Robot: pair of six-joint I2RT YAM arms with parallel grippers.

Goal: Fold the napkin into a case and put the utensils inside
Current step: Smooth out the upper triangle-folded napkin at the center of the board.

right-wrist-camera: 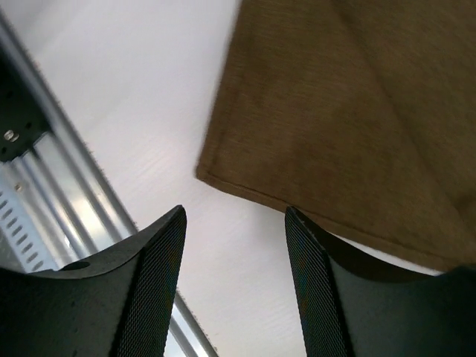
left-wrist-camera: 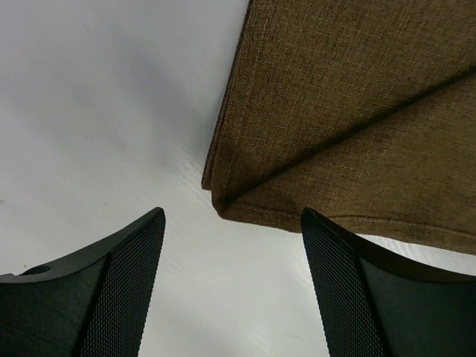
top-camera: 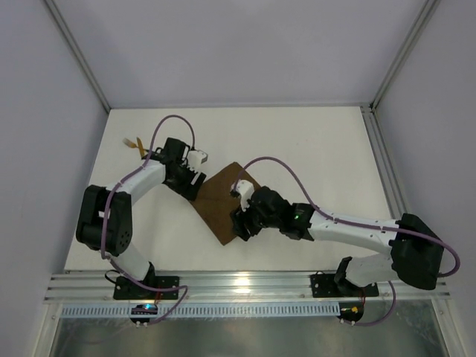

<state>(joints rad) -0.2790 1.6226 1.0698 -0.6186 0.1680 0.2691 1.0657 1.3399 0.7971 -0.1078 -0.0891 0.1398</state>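
Note:
The brown napkin (top-camera: 222,202) lies flat on the white table, folded into a slanted oblong with layered edges. My left gripper (top-camera: 193,186) stands open at its upper-left side. In the left wrist view a folded corner of the napkin (left-wrist-camera: 342,111) lies just ahead of the left gripper (left-wrist-camera: 232,223), with bare table between the fingers (left-wrist-camera: 126,290). My right gripper (top-camera: 242,227) is open over the napkin's lower end. The right wrist view shows a hemmed corner of the napkin (right-wrist-camera: 349,111) just beyond the right gripper (right-wrist-camera: 234,219), not touched. The utensils (top-camera: 134,143) lie at the far left, partly hidden by the left arm.
The metal rail (top-camera: 245,286) runs along the near table edge, close to the right gripper, and shows as rail (right-wrist-camera: 44,201) in the right wrist view. Grey walls enclose the table (top-camera: 312,149) on three sides.

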